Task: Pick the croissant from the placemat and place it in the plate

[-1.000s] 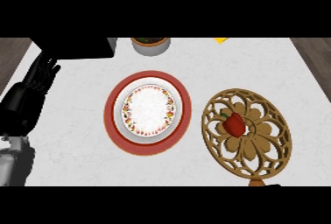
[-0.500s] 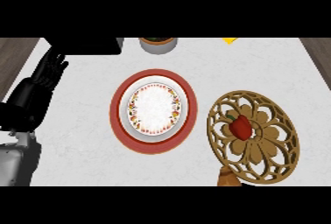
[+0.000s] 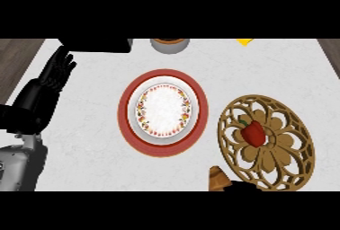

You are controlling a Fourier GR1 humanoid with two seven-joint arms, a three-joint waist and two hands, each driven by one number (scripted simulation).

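Carry step — croissant (image 3: pixel 218 178) at lower edge, right hand barely visible, grip unclear.
Left hand (image 3: pixel 53 76) rests spread — next: move onto plate (image 3: pixel 163 110).

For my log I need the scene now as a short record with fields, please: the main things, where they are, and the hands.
plate: white plate with floral rim, nothing in it, on a red placemat
trivet: wooden openwork trivet right of the plate, a red pepper on it
croissant: brown croissant at the lower edge, just left of the trivet's lower left rim, partly hidden
left hand: left hand open, fingers up, at the left edge
right hand: barely visible at the lower edge, by the croissant
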